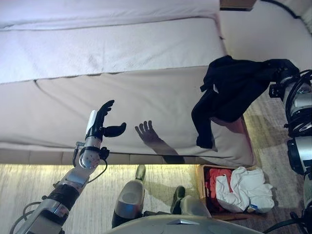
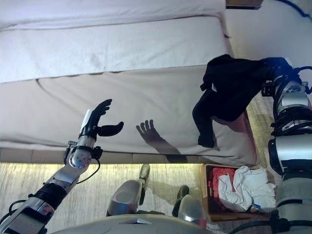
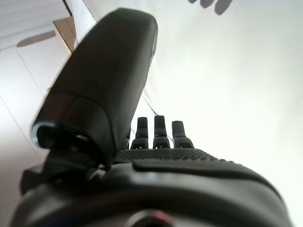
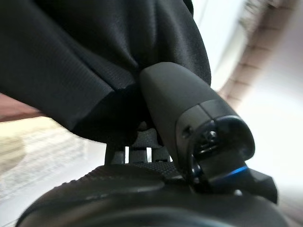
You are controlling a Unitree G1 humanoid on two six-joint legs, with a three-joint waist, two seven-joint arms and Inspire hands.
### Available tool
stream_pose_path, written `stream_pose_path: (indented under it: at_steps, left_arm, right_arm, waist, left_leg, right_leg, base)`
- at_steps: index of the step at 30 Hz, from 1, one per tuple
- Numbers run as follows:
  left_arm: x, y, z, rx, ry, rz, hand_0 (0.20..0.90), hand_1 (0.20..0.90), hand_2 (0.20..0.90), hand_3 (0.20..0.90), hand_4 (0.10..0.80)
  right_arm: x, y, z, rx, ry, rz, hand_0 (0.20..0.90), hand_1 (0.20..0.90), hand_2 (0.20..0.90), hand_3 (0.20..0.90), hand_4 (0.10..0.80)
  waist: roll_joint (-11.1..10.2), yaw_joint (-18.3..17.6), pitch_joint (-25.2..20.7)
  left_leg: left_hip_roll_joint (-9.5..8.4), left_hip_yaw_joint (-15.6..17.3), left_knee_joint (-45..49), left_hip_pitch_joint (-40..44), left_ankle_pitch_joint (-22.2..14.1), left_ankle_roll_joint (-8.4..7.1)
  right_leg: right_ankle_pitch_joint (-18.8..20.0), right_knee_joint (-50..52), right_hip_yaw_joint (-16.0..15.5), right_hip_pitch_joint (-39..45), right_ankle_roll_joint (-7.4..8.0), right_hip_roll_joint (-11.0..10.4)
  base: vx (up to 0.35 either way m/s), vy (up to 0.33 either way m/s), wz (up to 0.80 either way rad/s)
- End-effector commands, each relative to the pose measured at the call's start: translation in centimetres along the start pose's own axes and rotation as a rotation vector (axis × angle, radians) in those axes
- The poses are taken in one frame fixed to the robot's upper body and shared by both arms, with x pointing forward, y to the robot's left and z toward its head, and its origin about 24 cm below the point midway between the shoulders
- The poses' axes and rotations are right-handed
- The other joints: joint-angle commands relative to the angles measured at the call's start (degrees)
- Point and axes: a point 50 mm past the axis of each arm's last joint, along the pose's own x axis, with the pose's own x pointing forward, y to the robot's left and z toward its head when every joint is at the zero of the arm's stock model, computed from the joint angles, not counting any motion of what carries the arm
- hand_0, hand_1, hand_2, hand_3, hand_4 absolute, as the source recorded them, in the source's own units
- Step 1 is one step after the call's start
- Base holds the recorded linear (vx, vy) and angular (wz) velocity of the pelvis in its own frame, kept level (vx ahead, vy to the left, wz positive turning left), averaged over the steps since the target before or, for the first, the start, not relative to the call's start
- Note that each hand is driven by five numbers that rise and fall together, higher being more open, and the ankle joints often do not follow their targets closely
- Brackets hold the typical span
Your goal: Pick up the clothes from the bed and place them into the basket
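Note:
A black garment [image 1: 229, 92] hangs in the air over the bed's right end, held up by my right hand [image 1: 279, 68], whose fingers are curled into the cloth. In the right wrist view the black cloth [image 4: 71, 61] is bunched against the thumb [image 4: 184, 113]. Its lower part dangles above the bed's [image 1: 126, 112] front right corner. The wicker basket [image 1: 201, 183] stands on the floor below, with white [image 1: 246, 190] and red clothes [image 1: 214, 180] in it. My left hand [image 1: 102, 122] is open and empty, raised over the bed's front edge; it also shows in the left wrist view [image 3: 161, 137].
The bed has a beige cover and a white textured blanket [image 1: 112, 46] across its back. A wood-look floor [image 1: 34, 190] runs along the bed's front. A rug or pale floor [image 1: 273, 29] lies to the right of the bed.

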Motion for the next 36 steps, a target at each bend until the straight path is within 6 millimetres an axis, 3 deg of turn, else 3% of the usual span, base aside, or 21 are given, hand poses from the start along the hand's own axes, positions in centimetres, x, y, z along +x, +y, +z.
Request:
stream_pose_path:
  at_steps: [1,6,13,30,36]
  left_arm:
    - [-0.5,-0.2,-0.2,-0.021,-0.040,0.007,0.900,0.900,0.900,0.900,0.800]
    - [-0.5,-0.3,-0.3,-0.025,-0.050,0.013,0.900,0.900,0.900,0.900,0.800]
    - [0.0,-0.4,0.1,-0.010,-0.077,-0.004,0.900,0.900,0.900,0.900,0.800]
    - [1.3,-0.5,0.3,0.008,-0.077,-0.004,0.900,0.900,0.900,0.900,0.800]
    - [1.2,-1.3,0.4,0.014,-0.084,-0.026,0.900,0.900,0.900,0.900,0.800]
  right_arm:
    - [-1.3,-4.3,4.1,-0.092,-0.243,-0.116,0.300,0.300,0.300,0.200,0.100]
    - [-2.1,-4.8,5.4,-0.087,-0.315,-0.136,0.300,0.300,0.300,0.200,0.100]
    - [-3.1,-5.5,5.2,-0.087,-0.360,-0.210,0.300,0.300,0.300,0.200,0.100]
    - [-6.0,-10.0,0.5,-0.024,-0.324,-0.354,0.300,0.300,0.300,0.200,0.100]
    - [-6.4,-10.2,-1.0,-0.008,-0.300,-0.343,0.300,0.300,0.300,0.200,0.100]
  waist:
    - [-0.6,-2.2,-12.6]
    - [-1.0,-4.8,-14.0]
    - [-1.2,-8.6,-14.3]
    - [-0.9,-18.6,-14.8]
    - [-0.6,-20.1,-14.9]
  left_leg:
    - [1.36,2.6,-1.3,2.0,-7.1,0.44]
    - [1.92,5.3,-3.3,3.6,-7.2,0.22]
    - [2.54,8.9,-3.5,4.8,-8.6,0.43]
    - [3.41,15.2,-4.0,7.6,-10.7,0.80]
    - [3.59,16.6,-3.8,7.8,-11.1,0.76]
  right_leg:
    - [1.1,-0.3,2.3,-3.9,-2.04,2.6]
    - [3.3,-3.5,4.7,-4.0,-1.02,2.6]
    - [3.6,-3.4,8.1,-4.9,-0.59,2.9]
    - [5.0,-3.5,18.8,-7.1,0.53,4.8]
    - [5.1,-3.2,20.4,-7.9,0.58,5.3]
  base:
    - [-0.008,-0.002,-0.21]
    - [-0.004,0.012,-0.23]
    - [-0.007,0.032,-0.34]
    - [0.012,0.021,-0.33]
    - [0.016,0.008,-0.21]
